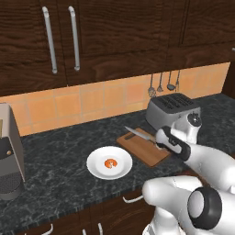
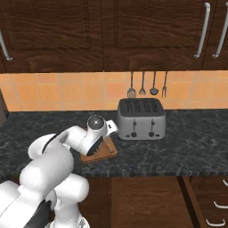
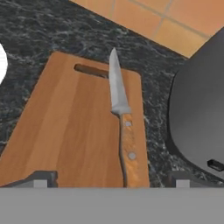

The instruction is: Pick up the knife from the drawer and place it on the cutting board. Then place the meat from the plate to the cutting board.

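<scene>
Our gripper (image 3: 111, 179) stands wide apart just above the cutting board (image 3: 65, 127), its two dark tips rising either side of the knife (image 3: 122, 127) and closed on nothing. The knife lies flat on the board along the long edge nearest the toaster (image 3: 197, 113), its tan handle between our fingertips and its silver point reaching past the slot-shaped hole at the board's far short end. We judge the knife step done.

What is left for us is the meat (image 1: 110, 163). It sits near the middle of the plate (image 1: 98, 170), a small orange-red curl with a pale centre, much smaller than the white dish around it. The plate rests on the dark counter (image 1: 55, 165) just beside the board's long edge away from the toaster, toward the counter's front edge.

We expect the meat to be light, soft and somewhat slippery, and it lies low on a smooth plate. We would come straight down and close across the thickest part of the curl, gently, since a hard pinch could squash it or squeeze it out sideways. The plate itself could slide if our fingers scrape it. The open half of the board beside the knife looks like the safest place to put it.
</scene>
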Controlling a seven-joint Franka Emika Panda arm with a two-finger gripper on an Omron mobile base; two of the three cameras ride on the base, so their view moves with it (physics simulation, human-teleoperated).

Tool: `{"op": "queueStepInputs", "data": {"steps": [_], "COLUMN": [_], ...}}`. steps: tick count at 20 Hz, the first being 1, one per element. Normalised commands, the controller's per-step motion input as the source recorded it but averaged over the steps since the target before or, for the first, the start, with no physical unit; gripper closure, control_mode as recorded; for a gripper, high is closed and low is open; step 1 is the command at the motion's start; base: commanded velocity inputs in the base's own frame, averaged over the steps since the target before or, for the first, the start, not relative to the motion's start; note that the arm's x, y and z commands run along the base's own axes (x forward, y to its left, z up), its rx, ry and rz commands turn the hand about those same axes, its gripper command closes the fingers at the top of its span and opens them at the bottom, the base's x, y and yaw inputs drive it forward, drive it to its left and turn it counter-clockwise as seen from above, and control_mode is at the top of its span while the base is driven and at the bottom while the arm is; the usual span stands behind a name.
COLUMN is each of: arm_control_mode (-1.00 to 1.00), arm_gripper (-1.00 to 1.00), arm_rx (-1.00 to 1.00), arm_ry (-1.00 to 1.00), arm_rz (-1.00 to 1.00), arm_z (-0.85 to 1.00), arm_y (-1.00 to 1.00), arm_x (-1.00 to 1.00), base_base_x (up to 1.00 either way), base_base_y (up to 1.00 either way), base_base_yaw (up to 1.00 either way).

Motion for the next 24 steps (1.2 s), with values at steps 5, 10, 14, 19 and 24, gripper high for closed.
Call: {"op": "queueStepInputs", "data": {"steps": [5, 10, 14, 19, 24], "arm_control_mode": [-1.00, -1.00, -1.00, -1.00, -1.00], "arm_gripper": [-1.00, -1.00, -1.00, -1.00, -1.00], "arm_rx": [0.09, 0.14, 0.15, 0.13, 0.01], "arm_ry": [0.03, 0.07, 0.00, 0.01, 0.15], "arm_rz": [0.00, 0.00, 0.00, 0.00, 0.00], "arm_z": [0.83, 0.29, 0.04, 0.00, 0.26], "arm_y": [0.00, -0.04, -0.01, 0.39, 0.72], "arm_x": [-0.48, -0.75, -0.57, -0.25, -0.01], "base_base_x": [0.00, 0.00, 0.00, 0.00, 0.00], "base_base_y": [0.00, 0.00, 0.00, 0.00, 0.00], "base_base_yaw": [0.00, 0.00, 0.00, 0.00, 0.00]}}
